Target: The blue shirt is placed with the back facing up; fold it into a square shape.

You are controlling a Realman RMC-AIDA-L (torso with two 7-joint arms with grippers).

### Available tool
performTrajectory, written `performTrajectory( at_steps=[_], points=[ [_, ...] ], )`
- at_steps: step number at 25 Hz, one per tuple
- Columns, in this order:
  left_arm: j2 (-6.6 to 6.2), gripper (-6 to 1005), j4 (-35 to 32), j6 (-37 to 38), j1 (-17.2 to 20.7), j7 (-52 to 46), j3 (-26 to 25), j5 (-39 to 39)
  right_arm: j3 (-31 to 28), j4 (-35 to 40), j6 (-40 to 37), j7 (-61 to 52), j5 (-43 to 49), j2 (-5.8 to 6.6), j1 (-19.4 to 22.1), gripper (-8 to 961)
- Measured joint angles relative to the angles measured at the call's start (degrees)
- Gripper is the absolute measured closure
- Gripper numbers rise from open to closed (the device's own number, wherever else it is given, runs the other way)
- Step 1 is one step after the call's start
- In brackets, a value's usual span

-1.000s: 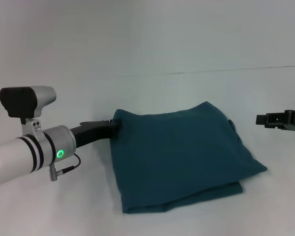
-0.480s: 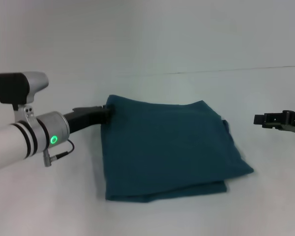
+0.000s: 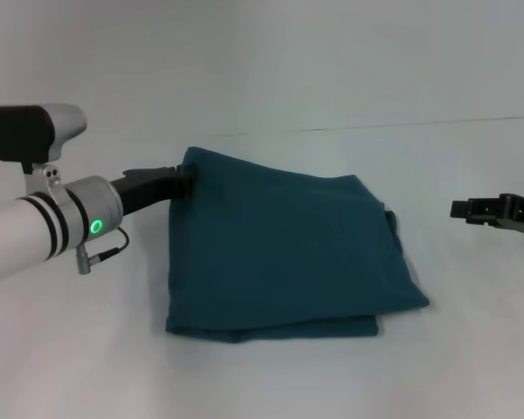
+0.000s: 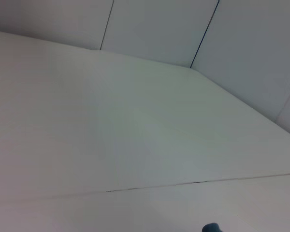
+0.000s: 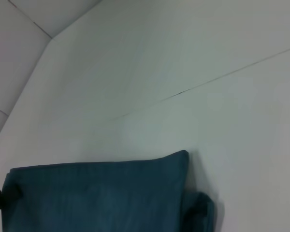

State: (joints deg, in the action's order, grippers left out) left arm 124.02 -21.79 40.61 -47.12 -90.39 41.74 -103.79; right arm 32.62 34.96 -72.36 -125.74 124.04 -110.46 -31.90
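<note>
The large, plain, dark teal-blue knit shirt is seen lying folded into a rough square on the plain white counter, with at least two layers showing along its near edge. Its far left corner is gripped by the jaws of the left gripper, which are closed on the cloth; that corner is held slightly raised while the rest lies flat. The white and black left arm is stretched in from the left edge of the head view, a green ring light glowing on its wrist.

The right side of the fold is uneven, and a small bulge of lower fabric is visible just past the far right corner; the same bulge is seen in the right wrist view beside the shirt's corner.

The right gripper is held well apart from the shirt, near the right edge of the head view, above the counter; whether its jaws are open or closed cannot be told.

Bare counter is seen on every side of the shirt, narrowest behind it up to a thin dark seam line.
</note>
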Motion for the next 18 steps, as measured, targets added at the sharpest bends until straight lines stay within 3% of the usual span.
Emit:
performTrajectory(
  at_steps=[9,14,18],
  points=[
    [0.20,945,-5.0,2.2,5.2,0.3,-0.5,4.0,0.3,0.0,0.0,0.5,0.0,-0.01,-0.1,537],
    [0.25,639,-11.3,6.8,10.4,0.1,-0.5,8.0,0.0,0.1,-0.1,1.8,-0.2,-0.01,-0.1,537],
    [0.33,460,-14.5,21.2,15.7,0.0,-1.0,11.8,-0.2,0.1,-2.7,7.2,-2.7,-0.16,0.2,533]
  ],
)
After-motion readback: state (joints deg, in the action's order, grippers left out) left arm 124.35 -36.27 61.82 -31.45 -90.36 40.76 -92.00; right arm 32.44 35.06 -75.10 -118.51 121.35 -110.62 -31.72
